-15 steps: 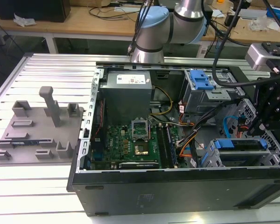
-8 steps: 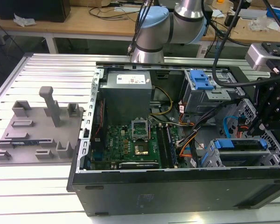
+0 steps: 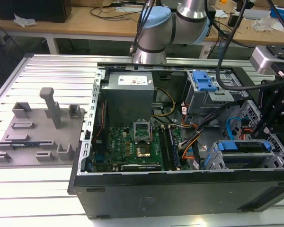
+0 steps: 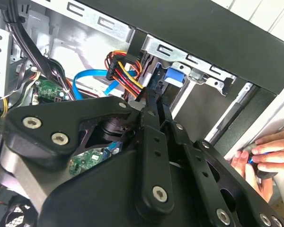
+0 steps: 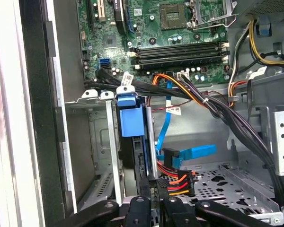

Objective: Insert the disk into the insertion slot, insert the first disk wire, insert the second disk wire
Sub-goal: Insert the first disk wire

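The disk (image 3: 241, 145), in its blue carrier, sits inside the low grey insertion slot (image 3: 212, 161) at the case's front corner, on the exterior view's right. In the first wrist view the blue handle of the disk (image 5: 130, 118) sticks out of the slot (image 5: 100, 142). My gripper (image 5: 151, 187) reaches down at the disk's rear edge. Its fingers are pinched together on the black connector of the red, orange and yellow disk wire (image 5: 180, 180). The second wrist view shows the gripper (image 4: 154, 92) tips beside that wire bundle (image 4: 123, 71). A flat blue disk wire (image 5: 196, 152) lies loose nearby.
The motherboard (image 3: 132, 144), grey power supply (image 3: 130, 94) and taller cage with a blue latch (image 3: 203, 82) fill the case. Thick black cable bundles (image 5: 227, 118) cross above the perforated floor. A grey fixture plate (image 3: 38, 132) lies outside the case. A person's hand (image 4: 270, 151) rests outside the case wall.
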`<state>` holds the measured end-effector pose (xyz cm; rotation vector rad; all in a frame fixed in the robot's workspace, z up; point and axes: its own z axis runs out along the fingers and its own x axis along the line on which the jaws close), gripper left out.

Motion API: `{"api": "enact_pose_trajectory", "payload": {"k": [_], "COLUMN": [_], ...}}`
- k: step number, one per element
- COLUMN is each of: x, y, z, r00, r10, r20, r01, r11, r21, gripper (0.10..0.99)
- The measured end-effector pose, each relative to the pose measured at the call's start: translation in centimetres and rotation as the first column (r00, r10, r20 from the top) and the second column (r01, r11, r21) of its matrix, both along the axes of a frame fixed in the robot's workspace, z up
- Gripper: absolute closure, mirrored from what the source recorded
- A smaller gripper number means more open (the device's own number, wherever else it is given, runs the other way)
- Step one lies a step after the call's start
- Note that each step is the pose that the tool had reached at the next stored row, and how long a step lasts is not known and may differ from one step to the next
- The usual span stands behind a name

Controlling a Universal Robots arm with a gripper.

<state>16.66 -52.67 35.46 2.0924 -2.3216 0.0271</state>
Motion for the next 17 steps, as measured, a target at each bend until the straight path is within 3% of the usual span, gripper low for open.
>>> {"api": "enact_pose_trajectory", "payload": {"k": [17], "x": [-0.10], "y": [-0.24], "z": [-0.74], "r00": [1.0000], "r10": [0.002], "r20": [0.0000], "r01": [-0.002], "r11": [1.0000], "r21": [0.000], "gripper": [0.918]}}
